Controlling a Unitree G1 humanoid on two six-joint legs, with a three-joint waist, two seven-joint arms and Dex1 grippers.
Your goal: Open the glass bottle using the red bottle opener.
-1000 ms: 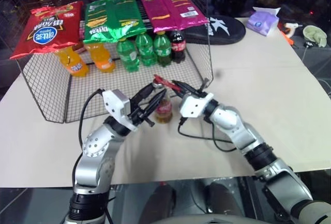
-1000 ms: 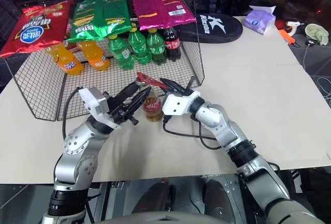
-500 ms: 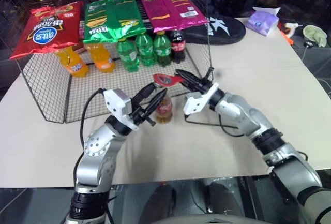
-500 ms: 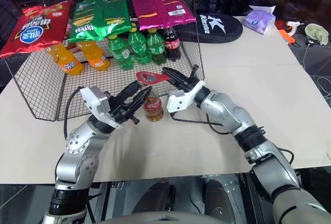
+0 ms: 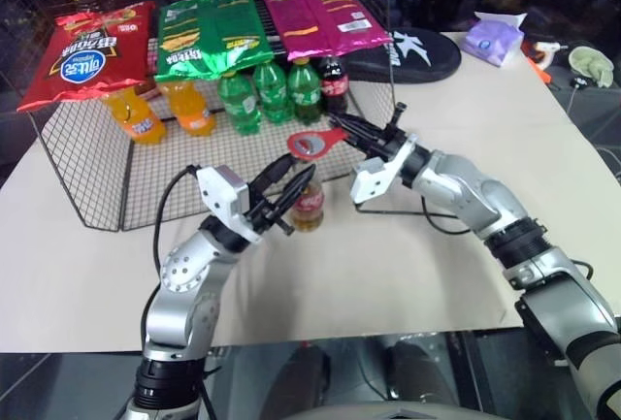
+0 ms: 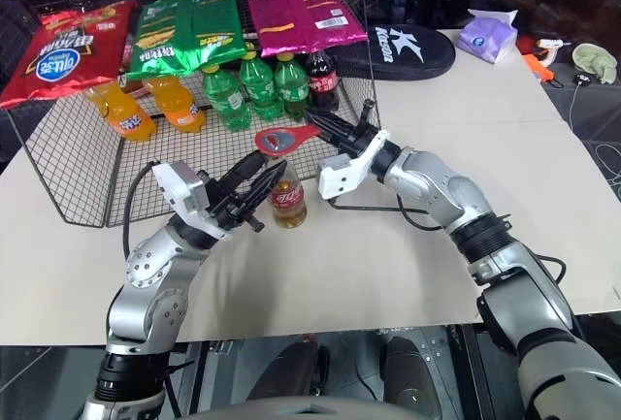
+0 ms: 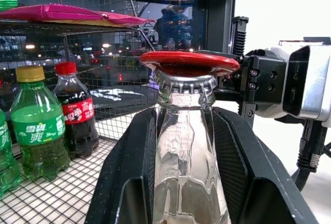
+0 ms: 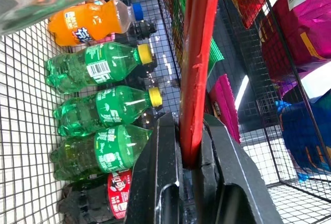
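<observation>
The glass bottle (image 5: 309,205) stands upright on the table in front of the wire rack, its red label facing me. My left gripper (image 5: 299,172) is shut on its neck, and the left wrist view shows a black finger (image 7: 129,162) on each side of the glass (image 7: 185,146). The crimped metal cap (image 7: 185,83) is on. The red bottle opener (image 5: 312,142) lies level with its ring head (image 7: 189,62) resting on top of the cap. My right gripper (image 5: 342,129) is shut on the opener's handle (image 8: 196,79), coming in from the right.
A wire rack (image 5: 87,163) stands behind the bottle, with snack bags (image 5: 209,32) on top and orange, green (image 5: 254,95) and cola bottles (image 5: 333,79) inside. A black pouch (image 5: 422,51) and a purple tissue pack (image 5: 493,40) lie at the back right. A black cable (image 5: 427,216) trails on the table.
My right gripper rose and rolled, bringing the opener from a tilt beside the cap to level on top of it. The left gripper and the bottle stayed still.
</observation>
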